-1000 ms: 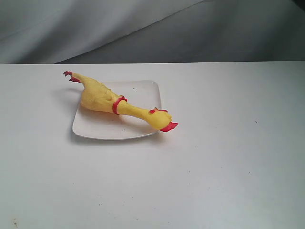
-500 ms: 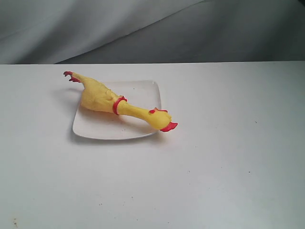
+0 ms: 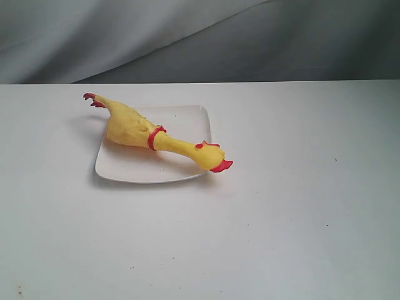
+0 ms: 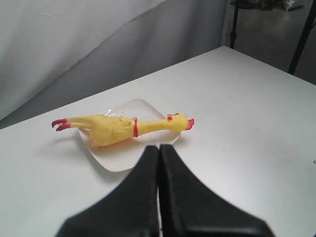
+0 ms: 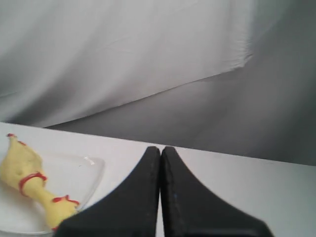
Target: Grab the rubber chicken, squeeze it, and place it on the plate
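Note:
The rubber chicken (image 3: 140,129) lies diagonally across the white square plate (image 3: 134,169), its red feet past the far left corner and its red-beaked head hanging over the near right edge. Neither gripper appears in the exterior view. In the left wrist view my left gripper (image 4: 158,147) is shut with nothing in it, well back from the chicken (image 4: 111,130) and the plate (image 4: 118,160). My right gripper (image 5: 161,149) is also shut and empty, off to the side of the chicken (image 5: 22,170) and the plate (image 5: 86,173).
The plate rests on a white table (image 3: 300,206) with a grey cloth backdrop (image 3: 187,37) behind it. Dark stand legs (image 4: 232,24) rise beyond the table's far corner in the left wrist view.

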Available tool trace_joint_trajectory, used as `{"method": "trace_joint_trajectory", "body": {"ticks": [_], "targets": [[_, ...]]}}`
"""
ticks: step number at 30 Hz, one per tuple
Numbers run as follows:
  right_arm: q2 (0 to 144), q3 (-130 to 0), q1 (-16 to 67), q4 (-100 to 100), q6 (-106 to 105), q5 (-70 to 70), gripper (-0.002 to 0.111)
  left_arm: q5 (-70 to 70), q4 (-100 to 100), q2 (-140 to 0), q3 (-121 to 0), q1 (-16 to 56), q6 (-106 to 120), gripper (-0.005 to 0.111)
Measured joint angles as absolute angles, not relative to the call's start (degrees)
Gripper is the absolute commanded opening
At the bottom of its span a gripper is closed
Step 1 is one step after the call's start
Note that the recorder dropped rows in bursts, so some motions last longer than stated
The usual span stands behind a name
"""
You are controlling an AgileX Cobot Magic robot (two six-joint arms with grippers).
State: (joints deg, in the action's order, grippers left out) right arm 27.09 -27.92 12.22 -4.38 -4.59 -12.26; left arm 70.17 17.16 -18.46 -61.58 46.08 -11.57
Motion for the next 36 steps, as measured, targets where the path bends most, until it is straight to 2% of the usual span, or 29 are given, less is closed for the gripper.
{"method": "trace_joint_trajectory", "body": {"ticks": [8,15,20,27,36], "targets": [[9.8,-9.9,4.2,-3.0,-3.9,-6.9,0.000,70.2,17.2,-18.5,-61.6,46.1,-11.6,0.000],[3.2,-1.4,0.6,-2.9,0.0,-6.8,0.000,70.2,17.2,-18.5,-61.6,46.1,-11.6,0.000],[1.3,-0.3,0.0,-1.6,1.3,-8.3,0.000,70.2,17.2,-18.5,-61.6,46.1,-11.6,0.000],[0.4,-0.2,0.0,2.8,1.5,-18.6,0.000,70.2,17.2,-18.5,-61.6,46.1,-11.6,0.000],[0.4,-0.2,0.0,2.4,1.7,-19.7,0.000,70.2,17.0,-18.5,-61.6,46.1,-11.6,0.000]]}}
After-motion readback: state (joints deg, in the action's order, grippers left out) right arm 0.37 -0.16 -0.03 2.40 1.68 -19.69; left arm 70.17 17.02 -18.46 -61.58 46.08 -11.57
